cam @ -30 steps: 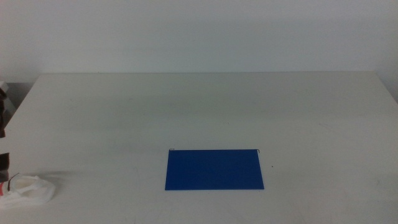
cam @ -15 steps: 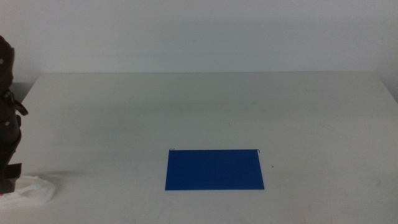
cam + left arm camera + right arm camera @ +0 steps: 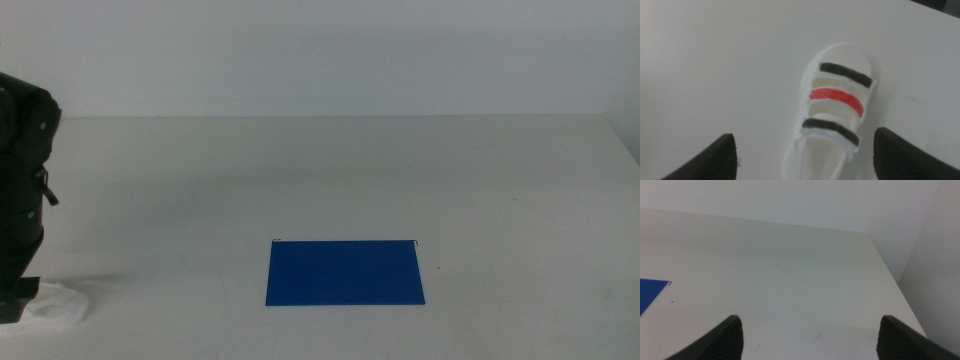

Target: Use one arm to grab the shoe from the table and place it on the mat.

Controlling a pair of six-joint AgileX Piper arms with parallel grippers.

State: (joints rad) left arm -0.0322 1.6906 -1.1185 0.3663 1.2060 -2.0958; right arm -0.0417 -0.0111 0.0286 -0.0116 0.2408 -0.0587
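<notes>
The shoe (image 3: pixel 832 105), white with two black straps and one red strap, lies on the white table (image 3: pixel 715 65) between and just beyond my left gripper's (image 3: pixel 805 155) two open jaws. In the middle view the left arm (image 3: pixel 22 190) stands at the far left edge over the shoe (image 3: pixel 58 305), of which only a white bit shows. The deep-blue mat (image 3: pixel 345 272) lies flat at the table's front centre, well to the right of the shoe. My right gripper (image 3: pixel 807 337) is open and empty over bare table; the mat's corner (image 3: pixel 650 295) shows at that view's edge.
The table's right edge (image 3: pixel 890 275) and a pale wall (image 3: pixel 940 255) show in the right wrist view. The back edge of the table (image 3: pixel 330 117) meets a plain wall.
The left arm has come further into the middle view from the left and now covers more of the shoe. The mat has not moved.
</notes>
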